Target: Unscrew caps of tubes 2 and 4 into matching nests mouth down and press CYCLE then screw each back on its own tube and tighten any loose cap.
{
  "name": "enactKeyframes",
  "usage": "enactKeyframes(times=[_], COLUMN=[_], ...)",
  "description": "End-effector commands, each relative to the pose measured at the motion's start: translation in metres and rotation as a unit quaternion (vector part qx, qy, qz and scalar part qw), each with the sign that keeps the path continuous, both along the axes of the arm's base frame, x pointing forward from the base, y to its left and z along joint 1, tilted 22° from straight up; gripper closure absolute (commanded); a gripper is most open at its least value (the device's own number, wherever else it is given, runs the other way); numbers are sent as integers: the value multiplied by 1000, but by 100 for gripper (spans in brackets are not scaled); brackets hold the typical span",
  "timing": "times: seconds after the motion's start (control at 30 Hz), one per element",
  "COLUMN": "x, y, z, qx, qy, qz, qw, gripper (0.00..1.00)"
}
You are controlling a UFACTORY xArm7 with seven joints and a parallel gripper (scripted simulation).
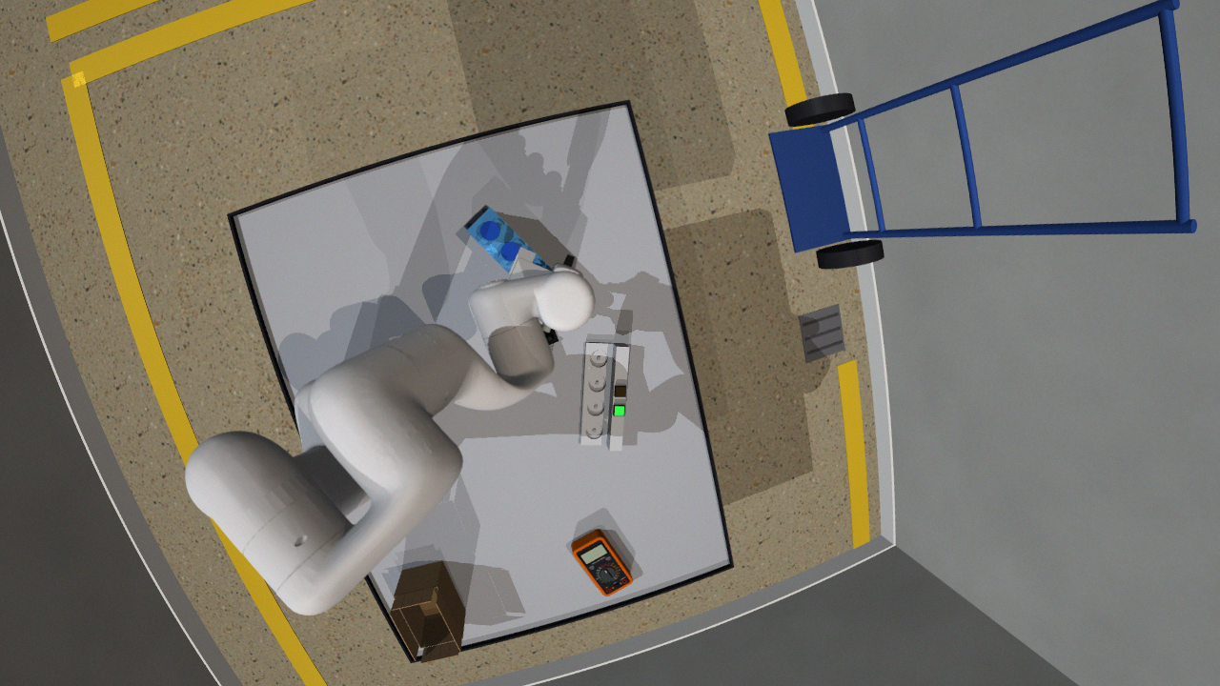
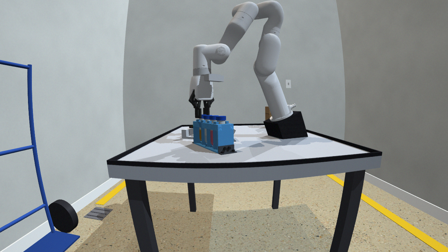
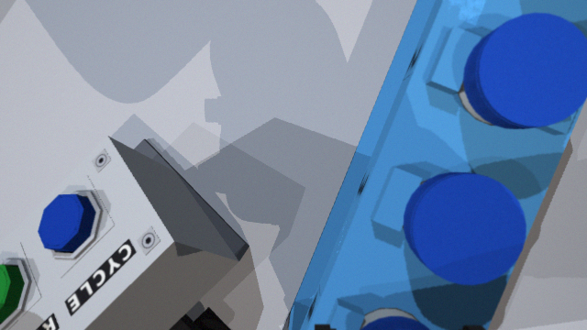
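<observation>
Black fingers of the gripper point(image 2: 202, 110) hang part-way apart and hold nothing, just above the end cap of the row as the exterior view shows it; which numbered tube lies beneath is hard to judge from that angle. The blue caps point(image 3: 465, 227) all sit on their tubes in the blue decapping station point(image 2: 219, 134), four in a line near the middle of the table point(image 2: 244, 162). They look like small, hard, smooth plastic discs: light, stiff, likely slippery on the flat top, so the hold belongs on the side wall, fingers on opposite sides and low enough not to ride off when twisting. The tubes beneath seem slender and could crack or tip if squeezed off-centre. Just beside the station stands the key housing point(image 3: 119, 202) with the blue CYCLE key point(image 3: 68, 223) and the green READY key point(image 3: 8, 286). Farther off, the cap tray point(image 1: 597, 388) shows a lit green lamp point(image 1: 619, 410), its nests apparently bare.
</observation>
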State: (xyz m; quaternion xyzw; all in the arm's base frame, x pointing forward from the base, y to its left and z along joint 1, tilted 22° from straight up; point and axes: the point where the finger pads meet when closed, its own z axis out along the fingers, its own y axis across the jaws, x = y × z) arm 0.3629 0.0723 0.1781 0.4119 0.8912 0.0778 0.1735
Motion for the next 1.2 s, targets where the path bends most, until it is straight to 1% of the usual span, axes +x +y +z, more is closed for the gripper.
enactKeyframes(times=[0.0,0.1,0.4,0.43,0.9,1.03,1.17], x=[1,1,1,1,1,1,1], y=[0,0,0,0,0,0,0], z=[1,1,1,1,1,1,1], qx=[-37,-59,-59,-59,-59,-22,15], qy=[-3,-4,-4,-4,-4,-3,-2], qz=[134,189,191,191,191,100,8], qw=[990,980,980,980,980,995,1000], gripper=[54,54,54,100,100,100,100])
